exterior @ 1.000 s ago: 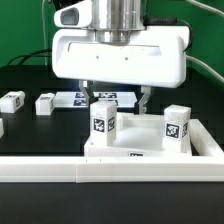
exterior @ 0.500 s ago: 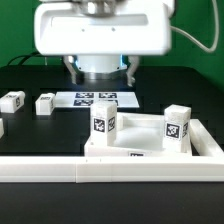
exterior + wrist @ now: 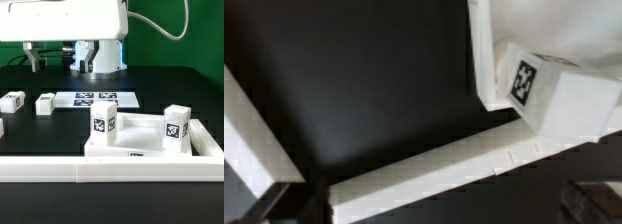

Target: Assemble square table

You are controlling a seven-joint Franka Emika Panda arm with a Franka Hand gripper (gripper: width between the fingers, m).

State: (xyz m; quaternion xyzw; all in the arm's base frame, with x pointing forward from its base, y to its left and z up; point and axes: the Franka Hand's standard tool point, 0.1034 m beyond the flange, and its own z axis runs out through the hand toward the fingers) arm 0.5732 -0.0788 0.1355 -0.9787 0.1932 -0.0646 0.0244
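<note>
The square table slab (image 3: 150, 143) lies at the front right of the exterior view. Two white tagged legs stand upright on it, one on its left (image 3: 104, 121) and one on its right (image 3: 177, 126). Two loose legs (image 3: 12, 100) (image 3: 45, 103) lie on the black table at the exterior view's left. My gripper (image 3: 60, 65) hangs high at the front left, well clear of the slab, open and empty. In the wrist view, my gripper (image 3: 430, 205) looks down on one tagged leg (image 3: 553, 90) and the slab's edge (image 3: 487, 45).
The long white L-shaped border rail (image 3: 100, 172) runs along the front and shows in the wrist view (image 3: 438, 175). The marker board (image 3: 95, 98) lies flat behind the slab. Another white piece (image 3: 2, 128) is cut off by the exterior view's left edge.
My gripper has risen from just above the slab and moved toward the exterior view's left. The two legs on the slab have not moved.
</note>
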